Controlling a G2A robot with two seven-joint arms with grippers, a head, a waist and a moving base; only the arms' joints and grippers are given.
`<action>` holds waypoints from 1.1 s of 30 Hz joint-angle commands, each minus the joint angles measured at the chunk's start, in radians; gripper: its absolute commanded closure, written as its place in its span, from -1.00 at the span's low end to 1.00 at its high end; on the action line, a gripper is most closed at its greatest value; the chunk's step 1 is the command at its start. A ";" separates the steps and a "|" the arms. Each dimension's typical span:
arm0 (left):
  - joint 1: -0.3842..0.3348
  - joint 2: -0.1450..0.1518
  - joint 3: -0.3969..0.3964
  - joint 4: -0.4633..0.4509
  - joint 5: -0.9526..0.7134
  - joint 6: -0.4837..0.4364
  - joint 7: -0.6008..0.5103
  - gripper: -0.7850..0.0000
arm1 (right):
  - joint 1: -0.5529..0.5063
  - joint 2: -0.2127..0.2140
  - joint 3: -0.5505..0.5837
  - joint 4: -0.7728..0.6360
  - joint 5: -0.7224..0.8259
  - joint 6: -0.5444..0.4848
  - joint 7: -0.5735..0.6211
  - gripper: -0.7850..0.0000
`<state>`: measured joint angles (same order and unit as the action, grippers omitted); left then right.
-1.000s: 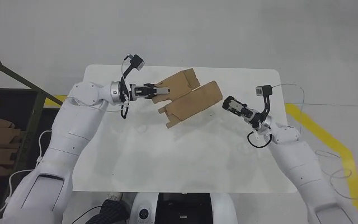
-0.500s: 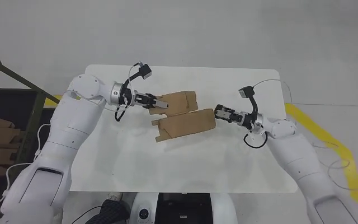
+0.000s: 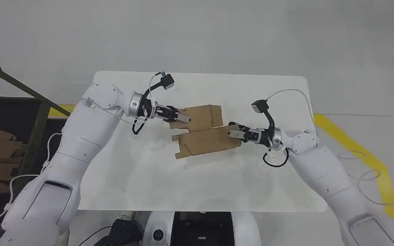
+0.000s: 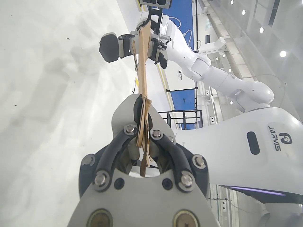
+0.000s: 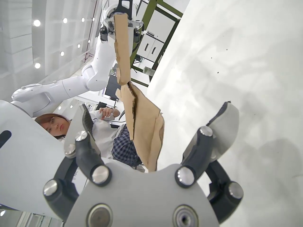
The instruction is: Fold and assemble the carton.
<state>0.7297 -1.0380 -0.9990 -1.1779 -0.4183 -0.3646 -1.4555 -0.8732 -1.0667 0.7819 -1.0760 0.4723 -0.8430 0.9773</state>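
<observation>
- A white table (image 3: pixel 123 178) is spread beneath both claws, with the carton's shadow cast on it.
- A flattened brown carton (image 3: pixel 203 132) is stretched between the two claws, one end at each. It is seen edge-on in the left wrist view (image 4: pixel 142 72), and its folded flaps are seen in the right wrist view (image 5: pixel 144 128). It appears to be held well clear of the table.
- The left claw (image 3: pixel 183 115) is clamped narrow on the carton's nearer end, and the cardboard layers are pinched tight between its jaws (image 4: pixel 142 109).
- The right claw (image 3: pixel 233 133) is spread wide around the opposite end. The carton's edge is taken in between its jaws (image 5: pixel 153 112) with a gap left on each side. The same straddling is seen from the far end in the left wrist view (image 4: pixel 139 53).
</observation>
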 commanded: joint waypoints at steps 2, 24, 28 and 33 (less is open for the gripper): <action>-0.006 0.001 0.007 0.005 -0.001 -0.005 0.005 1.00 | 0.010 0.010 -0.028 -0.005 -0.010 -0.017 -0.017 -0.69; -0.031 0.003 0.057 0.029 0.013 -0.032 0.032 1.00 | 0.103 0.058 -0.230 0.009 0.065 -0.079 -0.079 0.23; -0.034 0.004 0.060 0.029 0.008 -0.033 0.033 1.00 | 0.120 0.062 -0.268 0.011 0.074 -0.089 -0.089 0.27; -0.035 0.006 0.064 0.028 0.000 -0.036 0.036 1.00 | 0.141 0.066 -0.311 0.018 0.089 -0.106 -0.106 0.36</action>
<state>0.6947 -1.0324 -0.9365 -1.1489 -0.4155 -0.3999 -1.4203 -0.7363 -1.0016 0.4788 -1.0592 0.5568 -0.9458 0.8746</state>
